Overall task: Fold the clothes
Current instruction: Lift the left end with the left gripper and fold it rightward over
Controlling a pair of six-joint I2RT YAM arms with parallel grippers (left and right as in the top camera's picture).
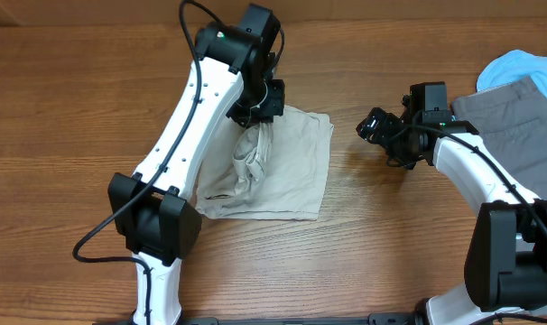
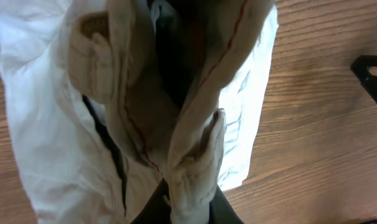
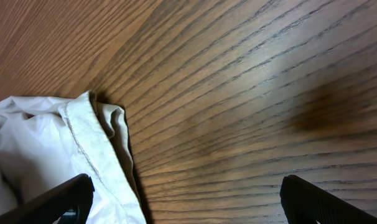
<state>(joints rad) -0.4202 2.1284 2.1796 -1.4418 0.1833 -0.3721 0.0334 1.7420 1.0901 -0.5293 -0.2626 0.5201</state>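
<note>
Beige shorts [image 1: 292, 171] are caught in my left gripper [image 1: 255, 113]. Its fingers are pressed nearly together on a bunched ridge of the cloth near the garment's top edge. In my left wrist view, thick seamed folds of the fabric fill most of the picture. A thin line of red stitching runs along one fold, and paler, almost white lining spreads out on both sides.

From above, the shorts lie on the wooden table [image 1: 93, 72] a little left of centre, as a rough square. A rumpled crease runs down from my grip, and the rest of the cloth is fairly flat.

My right gripper [image 1: 377, 126] is to the right of the shorts, apart from them, with bare wood between. Its fingers are spread wide and hold nothing. My right wrist view shows mostly wood grain between the two dark fingertips. A pale stitched corner of the shorts shows at the lower left, close to one finger. I cannot tell whether that finger touches the cloth.

Farther off, at the right edge of the table, lie grey shorts [image 1: 508, 117], with my right arm crossing in front of their lower part. A light blue garment [image 1: 526, 68] is crumpled just beyond them, touching their far edge.
</note>
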